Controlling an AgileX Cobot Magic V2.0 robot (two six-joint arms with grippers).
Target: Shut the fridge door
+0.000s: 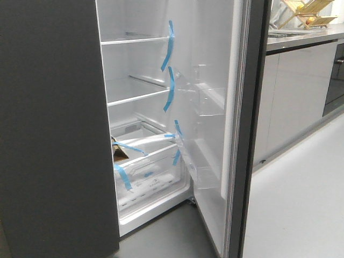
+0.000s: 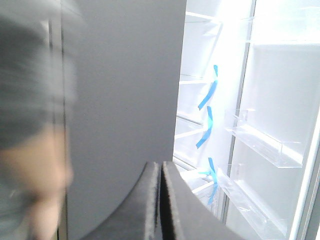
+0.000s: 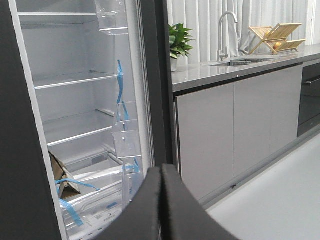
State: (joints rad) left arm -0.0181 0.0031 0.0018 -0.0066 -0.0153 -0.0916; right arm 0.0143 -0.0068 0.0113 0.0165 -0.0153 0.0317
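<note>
The fridge door [image 1: 215, 70] stands wide open on the right of the compartment. Its white inner lining with clear bins faces the shelves, and its dark grey edge [image 1: 251, 134] faces me. It also shows in the left wrist view [image 2: 280, 90] and in the right wrist view [image 3: 155, 75]. Neither gripper shows in the front view. My left gripper [image 2: 161, 167] is shut and empty, in front of the closed dark grey left panel [image 2: 125, 100]. My right gripper [image 3: 161, 170] is shut and empty, short of the door's dark edge and not touching it.
Pale cabinet fronts [image 1: 295, 91] run right of the door, under a counter with a sink, a wooden dish rack [image 1: 309, 13] and a plant [image 3: 179, 40]. Blue tape strips [image 1: 170, 45] hang on the shelves. A cardboard box [image 1: 119, 150] lies in a drawer. A blurred person [image 2: 30, 150] is close by.
</note>
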